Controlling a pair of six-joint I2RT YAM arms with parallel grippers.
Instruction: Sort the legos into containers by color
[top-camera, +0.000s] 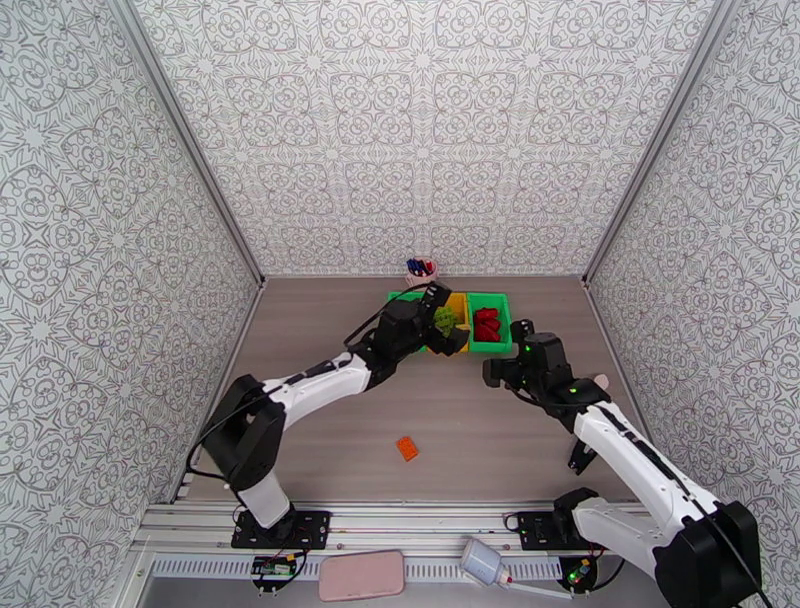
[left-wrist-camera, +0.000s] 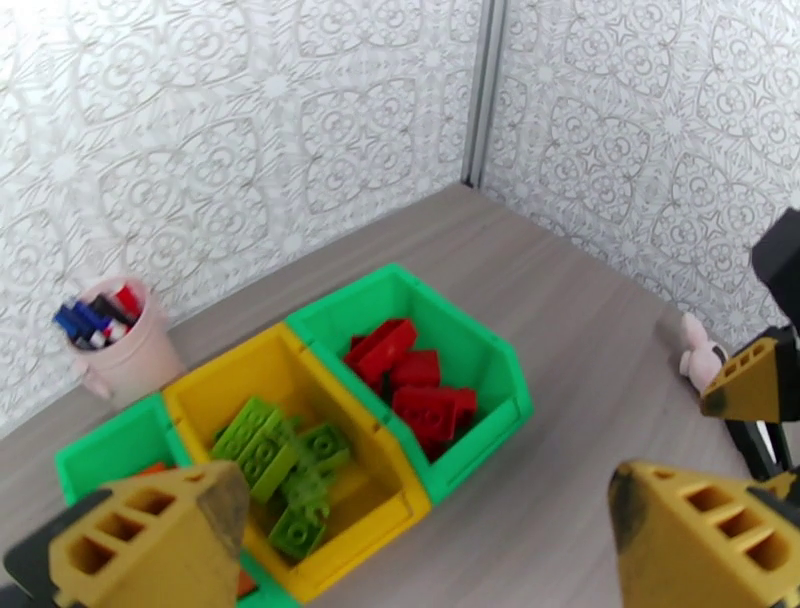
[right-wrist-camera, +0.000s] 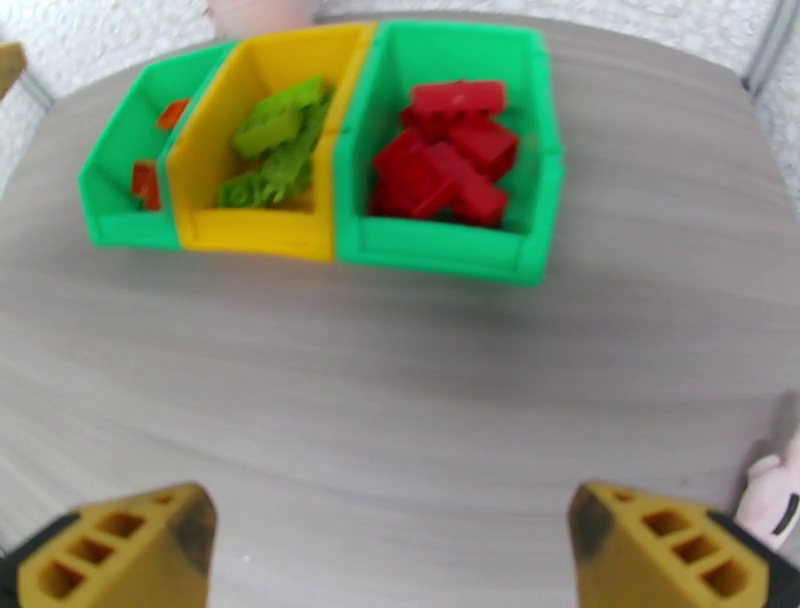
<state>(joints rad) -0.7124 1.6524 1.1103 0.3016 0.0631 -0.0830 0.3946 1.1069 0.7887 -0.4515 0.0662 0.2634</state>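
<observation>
Orange is the colour that remains. In the top view one orange brick (top-camera: 407, 448) lies alone on the table (top-camera: 330, 400), lower centre of the frame, well apart from the row of bins at upper centre. The left gripper (top-camera: 447, 328) hangs over the yellow bin (top-camera: 459, 303). The right gripper (top-camera: 508, 352) waits just below the green bin with red bricks (top-camera: 490, 349).

From the left wrist we see the fingers (left-wrist-camera: 150, 540) spread wide with nothing between them. Below them is the yellow bin with its light green bricks (left-wrist-camera: 285, 465). Red bricks (left-wrist-camera: 415, 385) fill the green bin at centre right, and a little orange shows in the green bin at lower left (left-wrist-camera: 105, 455). A pink pen cup (left-wrist-camera: 125, 350) stands behind the row.

From the right wrist, that gripper's fingers (right-wrist-camera: 130, 545) also stand wide apart and empty over bare wood, with the three bins across the top of the frame.

We judge that the drop of a green brick is done and the sort is nearly finished. The next move calls for a reach down to the lone orange brick, a grip across it, and a carry to the bin that holds the orange pieces.
</observation>
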